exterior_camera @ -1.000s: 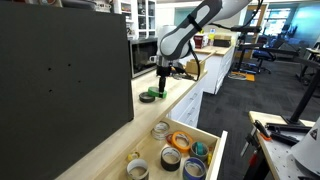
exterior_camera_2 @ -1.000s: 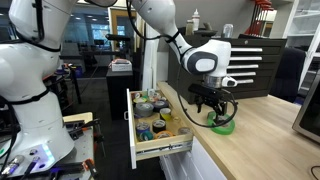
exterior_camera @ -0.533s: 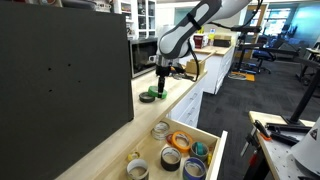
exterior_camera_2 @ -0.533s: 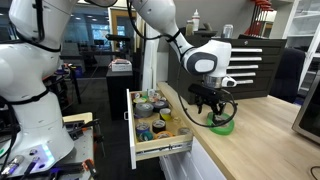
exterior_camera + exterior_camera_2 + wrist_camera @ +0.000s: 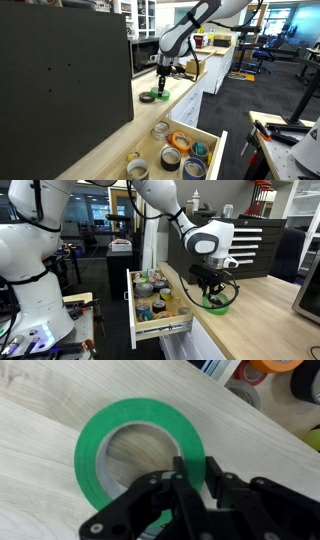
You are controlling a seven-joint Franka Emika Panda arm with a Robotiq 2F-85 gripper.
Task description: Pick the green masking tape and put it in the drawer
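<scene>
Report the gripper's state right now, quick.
Gripper: its fingers straddle the wall of the green masking tape, which sits tilted on the counter. Whether it is clamped on the tape cannot be told.

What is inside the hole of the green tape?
Bare wood of the counter shows through the hole of the green tape. The hand covers the hole's lower right edge, so that part is hidden.

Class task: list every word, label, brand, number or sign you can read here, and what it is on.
No readable text in any view.
On the green masking tape: plain band in the wrist view, no print showing.
On the tape rolls in the drawer: any labels too small and blurred to read.
</scene>
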